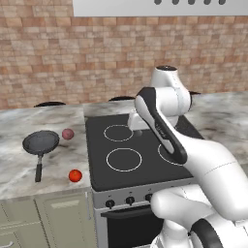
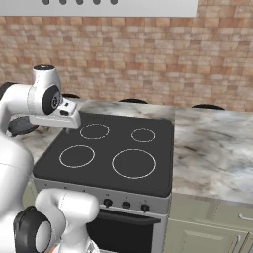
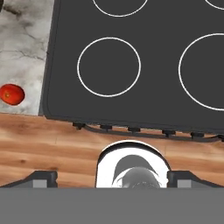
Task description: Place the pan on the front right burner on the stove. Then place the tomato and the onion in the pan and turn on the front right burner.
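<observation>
The pan point(image 1: 41, 142) lies on the marble counter left of the stove point(image 1: 101, 160), its black handle pointing toward the counter's front. The onion point(image 1: 68, 133) rests just right of the pan. Near the front edge sits the tomato point(image 1: 74, 175), also seen as the tomato point(image 3: 11, 94) in the hand view. The front right burner point(image 2: 134, 163) is bare; my arm covers most of it in the left base view. My gripper point(image 1: 137, 130) hangs high near the cooktop's front edge. The gripper point(image 3: 112, 178) stands open with nothing between its fingertips point(image 3: 41, 177).
Black knobs point(image 2: 126, 204) line the silver front panel above the dark oven door. Marble counter point(image 2: 212, 148) extends right of the stove. A brick wall stands behind, with a range hood point(image 2: 123, 6) overhead. Wooden floor point(image 3: 48, 144) lies below.
</observation>
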Robot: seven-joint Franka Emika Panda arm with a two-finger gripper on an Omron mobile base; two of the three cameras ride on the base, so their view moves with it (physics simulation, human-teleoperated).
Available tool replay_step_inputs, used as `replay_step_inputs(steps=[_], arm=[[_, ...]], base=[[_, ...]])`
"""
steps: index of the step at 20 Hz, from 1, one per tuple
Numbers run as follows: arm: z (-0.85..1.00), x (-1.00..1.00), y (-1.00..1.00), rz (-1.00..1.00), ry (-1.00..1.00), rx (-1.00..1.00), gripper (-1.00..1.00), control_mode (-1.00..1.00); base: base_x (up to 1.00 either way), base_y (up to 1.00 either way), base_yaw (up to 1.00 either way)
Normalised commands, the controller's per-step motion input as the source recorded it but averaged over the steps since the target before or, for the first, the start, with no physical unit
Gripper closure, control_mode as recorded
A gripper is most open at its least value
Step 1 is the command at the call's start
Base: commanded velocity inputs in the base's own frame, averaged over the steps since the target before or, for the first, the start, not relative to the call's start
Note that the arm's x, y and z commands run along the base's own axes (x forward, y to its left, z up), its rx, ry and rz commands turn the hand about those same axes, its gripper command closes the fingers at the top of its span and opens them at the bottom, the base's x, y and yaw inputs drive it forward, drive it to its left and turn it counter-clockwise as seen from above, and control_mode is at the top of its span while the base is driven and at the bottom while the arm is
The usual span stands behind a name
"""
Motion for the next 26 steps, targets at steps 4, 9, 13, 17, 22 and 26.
replay_step_inputs(steps=[4,9,13,17,22,26], arm=[[0.0,-0.11,0.31,0.0,0.0,0.0,-1.0,-1.0],[0.0,-0.09,0.31,0.0,0.01,0.0,-1.0,-1.0],[0.0,-0.08,0.33,0.0,0.01,-0.01,-1.0,-1.0],[0.0,-0.1,0.31,0.0,0.0,-0.01,-1.0,-1.0],[0.0,-0.08,0.31,0.0,0.0,-0.02,-1.0,-1.0],[-0.01,-0.03,0.28,0.0,0.0,-0.02,-1.0,-1.0]], base=[[0.0,0.0,0.0],[0.0,0.0,0.0],[0.0,0.0,0.0],[0.0,0.0,0.0],[0.0,0.0,0.0],[0.0,0.0,0.0]])
